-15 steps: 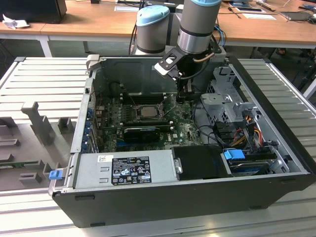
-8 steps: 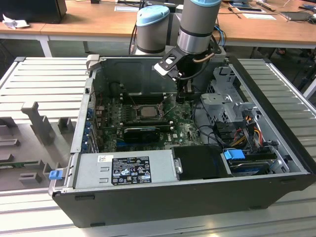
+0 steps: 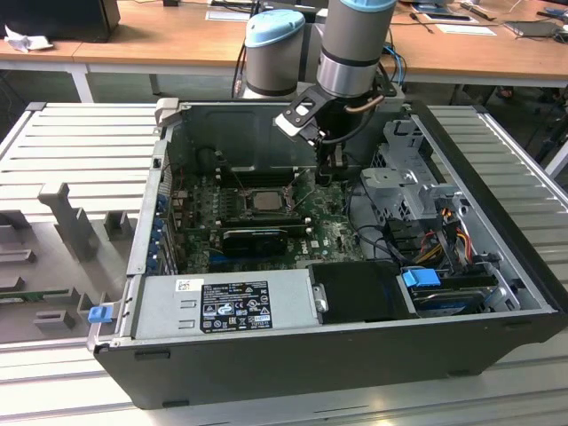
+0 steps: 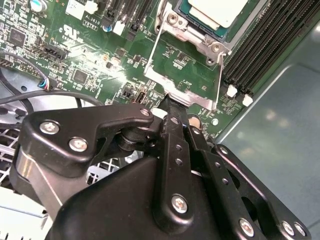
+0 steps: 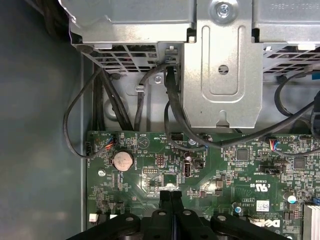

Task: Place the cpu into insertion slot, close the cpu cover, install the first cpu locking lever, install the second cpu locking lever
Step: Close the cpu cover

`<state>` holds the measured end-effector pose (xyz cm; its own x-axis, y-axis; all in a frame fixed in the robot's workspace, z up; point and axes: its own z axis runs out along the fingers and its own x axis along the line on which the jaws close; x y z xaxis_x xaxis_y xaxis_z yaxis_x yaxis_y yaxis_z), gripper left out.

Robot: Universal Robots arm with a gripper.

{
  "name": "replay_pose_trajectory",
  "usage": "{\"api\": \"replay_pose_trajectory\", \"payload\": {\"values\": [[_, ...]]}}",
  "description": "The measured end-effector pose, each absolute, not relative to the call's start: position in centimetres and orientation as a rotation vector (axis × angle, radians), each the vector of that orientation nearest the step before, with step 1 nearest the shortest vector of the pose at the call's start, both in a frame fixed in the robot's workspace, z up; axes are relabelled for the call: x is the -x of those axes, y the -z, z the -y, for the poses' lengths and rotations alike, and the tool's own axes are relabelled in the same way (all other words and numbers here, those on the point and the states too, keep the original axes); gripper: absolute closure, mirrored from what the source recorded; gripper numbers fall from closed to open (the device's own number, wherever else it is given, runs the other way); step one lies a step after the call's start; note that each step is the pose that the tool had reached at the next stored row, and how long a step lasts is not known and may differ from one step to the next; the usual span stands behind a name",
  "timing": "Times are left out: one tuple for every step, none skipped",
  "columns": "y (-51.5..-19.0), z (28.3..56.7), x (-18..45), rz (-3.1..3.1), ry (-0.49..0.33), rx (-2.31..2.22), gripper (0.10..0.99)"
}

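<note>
Tool (image 4: 169,101), fingers pressed together, touches the free edge of the open cpu cover (image 4: 151,60). The cpu (image 4: 220,10) lies in the insertion slot (image 4: 197,39). Memory slots (image 4: 260,45) run beside it; the drive cage (image 5: 220,65) and cables (image 5: 168,95) crowd close.

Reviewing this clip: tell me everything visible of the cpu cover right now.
In the second wrist view the cpu cover is a thin silver metal frame with a square cut-out, through which green board shows. It stands swung open, joined at one edge to the insertion slot, where the cpu already sits. The shut tool meets the cover's free edge; a pinch cannot be confirmed.
</note>
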<state>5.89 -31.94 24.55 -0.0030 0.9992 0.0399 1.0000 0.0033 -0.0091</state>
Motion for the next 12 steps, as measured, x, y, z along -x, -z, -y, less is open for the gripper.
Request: {"api": "replay_pose_trajectory", "payload": {"values": [[-24.55, 31.94, -5.85, 2.200, 0.034, 2.193, 0.980], [-24.55, 31.94, -5.81, 2.200, 0.034, 2.193, 0.980], [-24.55, 31.94, -5.75, 2.200, 0.034, 2.193, 0.980], [-24.55, 31.94, -5.70, 2.200, 0.034, 2.193, 0.980], [-24.55, 31.94, -5.64, 2.200, 0.034, 2.193, 0.980], [-24.55, 31.94, -5.58, 2.200, 0.034, 2.193, 0.980], [-24.55, 31.94, -5.50, 2.200, 0.034, 2.193, 0.980], [-24.55, 31.94, -5.44, 2.200, 0.034, 2.193, 0.980], [-24.55, 31.94, -5.37, 2.200, 0.034, 2.193, 0.980], [-24.55, 31.94, -5.28, 2.200, 0.034, 2.193, 0.980], [-24.55, 31.94, -5.17, 2.200, 0.034, 2.193, 0.980], [-24.55, 31.94, -5.07, 2.200, 0.034, 2.193, 0.980]]}}
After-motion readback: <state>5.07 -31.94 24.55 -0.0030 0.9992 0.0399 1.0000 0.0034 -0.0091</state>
